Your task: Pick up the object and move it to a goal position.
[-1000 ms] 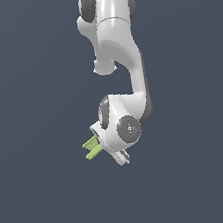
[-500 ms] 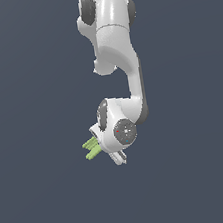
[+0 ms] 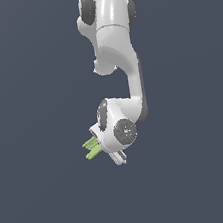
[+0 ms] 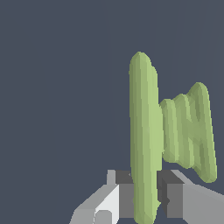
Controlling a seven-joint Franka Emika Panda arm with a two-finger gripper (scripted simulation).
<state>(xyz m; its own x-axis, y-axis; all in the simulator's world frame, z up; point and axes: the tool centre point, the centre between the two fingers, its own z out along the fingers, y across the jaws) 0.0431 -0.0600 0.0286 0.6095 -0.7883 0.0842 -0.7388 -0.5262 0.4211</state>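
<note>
Surroundings: one plain backdrop (image 3: 41,205), flat dark slate blue-grey, even in tone across the exterior view from edge to edge; the same unbroken colour fills the wrist view; no seam, edge or shadow shows on it in either view

No legible text, labels, brands, numbers or signs in either view. Round dark-grey cap on white robot arm wrist joint (image 3: 125,132) carries few tiny red and blue specks, too small to read. Plain dark slate-blue background (image 3: 30,95) unmarked.
</note>
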